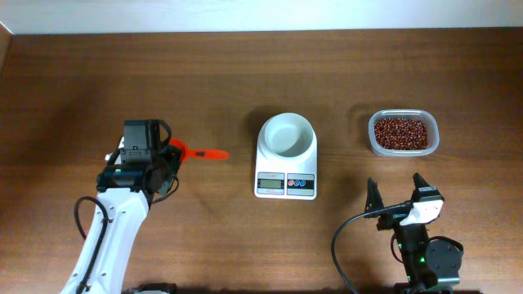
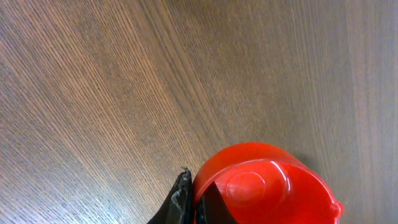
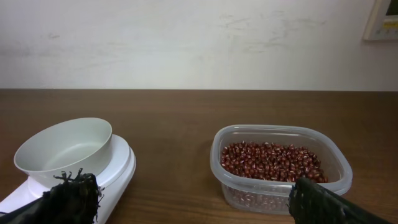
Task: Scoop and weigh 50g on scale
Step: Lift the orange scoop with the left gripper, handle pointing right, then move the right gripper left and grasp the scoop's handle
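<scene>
Beans [image 1: 400, 132], small and dark red-brown, lie in a loose heap inside the clear plastic tub [image 1: 436, 137]. The tub sits on the right side of the brown wooden table [image 1: 98, 82].

In the middle of the table I see the white scale [image 1: 286, 175]. Its grey screen and its blue and red buttons face my side. I cannot read the screen. The round white bowl [image 1: 286, 135] sits on top of the scale. The scale and the tub are near each other but not touching.

My left gripper [image 1: 173, 155] is over on the left, well apart from the scale. Its jaws are pinched tight on the cup end of the orange-red scoop [image 1: 200, 153]. The scoop's handle sticks out to the right, toward the scale, but does not reach it. In the left wrist view the red cup fills the bottom of the picture, with a black finger [image 2: 179, 198] pressed right against it and bare wood behind.

My right gripper [image 1: 397, 192] is on my side of the tub and has nothing in it. Its jaws are spread wide. In the right wrist view its two black fingertips [image 3: 74, 199] sit in the low corners, with the bowl in front on the left and the tub of beans in front on the right.
</scene>
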### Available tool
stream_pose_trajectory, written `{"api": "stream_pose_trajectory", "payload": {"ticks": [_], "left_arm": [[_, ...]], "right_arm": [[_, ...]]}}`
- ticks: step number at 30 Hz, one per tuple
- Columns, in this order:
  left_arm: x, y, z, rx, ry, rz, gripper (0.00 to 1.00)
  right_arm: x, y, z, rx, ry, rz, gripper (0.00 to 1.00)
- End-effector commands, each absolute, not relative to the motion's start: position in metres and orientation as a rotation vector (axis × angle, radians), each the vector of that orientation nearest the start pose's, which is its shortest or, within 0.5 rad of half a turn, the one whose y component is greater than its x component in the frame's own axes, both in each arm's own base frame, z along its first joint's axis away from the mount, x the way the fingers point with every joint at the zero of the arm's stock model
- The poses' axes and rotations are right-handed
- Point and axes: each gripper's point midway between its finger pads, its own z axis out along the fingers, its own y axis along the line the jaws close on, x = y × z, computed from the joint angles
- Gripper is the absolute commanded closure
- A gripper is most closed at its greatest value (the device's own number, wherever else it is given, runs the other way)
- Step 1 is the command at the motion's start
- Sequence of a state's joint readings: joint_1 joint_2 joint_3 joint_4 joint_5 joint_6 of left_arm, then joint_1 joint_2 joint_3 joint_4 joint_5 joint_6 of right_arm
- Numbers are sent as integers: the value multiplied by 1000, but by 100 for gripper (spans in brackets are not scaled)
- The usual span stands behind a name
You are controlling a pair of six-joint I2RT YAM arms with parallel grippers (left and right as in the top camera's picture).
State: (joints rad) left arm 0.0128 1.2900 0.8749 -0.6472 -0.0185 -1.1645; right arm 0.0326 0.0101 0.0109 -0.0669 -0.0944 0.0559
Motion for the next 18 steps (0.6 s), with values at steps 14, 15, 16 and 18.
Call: {"api": "stream_pose_trajectory", "payload": {"ticks": [14, 15, 16, 18], "left_arm": [[308, 10, 130, -1479, 2168, -387, 100], [308, 10, 130, -1479, 2168, -387, 100], [308, 10, 130, -1479, 2168, -387, 100], [308, 10, 130, -1479, 2168, -387, 100]], "right_arm": [[234, 68, 168, -107, 1618, 499, 1], [234, 68, 170, 16, 1624, 617, 1], [234, 68, 171, 177, 1632, 767, 1], [233, 70, 171, 532, 1620, 1107, 1]]}}
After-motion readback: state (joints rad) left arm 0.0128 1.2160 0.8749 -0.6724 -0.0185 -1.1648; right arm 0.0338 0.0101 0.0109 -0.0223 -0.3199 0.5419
